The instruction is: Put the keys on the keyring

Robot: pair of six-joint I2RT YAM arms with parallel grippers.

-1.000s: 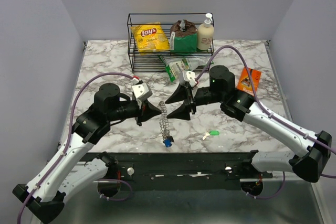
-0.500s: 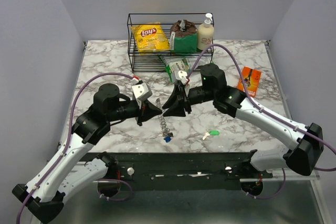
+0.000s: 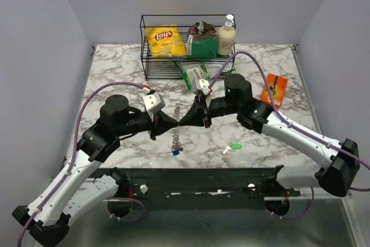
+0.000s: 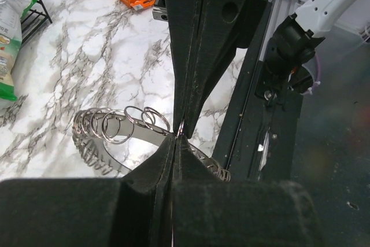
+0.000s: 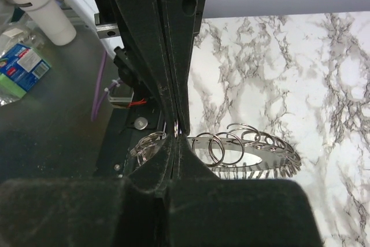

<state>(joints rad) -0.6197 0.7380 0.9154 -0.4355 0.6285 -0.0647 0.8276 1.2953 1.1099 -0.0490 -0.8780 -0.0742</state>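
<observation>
The keyring is a silvery metal band strung with many wire rings. It hangs well above the table's near middle, and a blue key dangles at its low end. My left gripper and right gripper meet tip to tip at its top, both shut on the same small ring. The left wrist view shows my left gripper pinching that ring, with the keyring curving off to the left. In the right wrist view my right gripper does the same, and the keyring curves right. A green key lies on the marble, right of the keyring.
A black wire basket at the back holds a yellow chips bag, a dark green pack and a lotion bottle. A green packet lies in front of it. An orange packet lies at the right.
My right gripper has swung left to meet the left gripper and has shut on the keyring's top. The keyring and blue key have shifted slightly left and up.
</observation>
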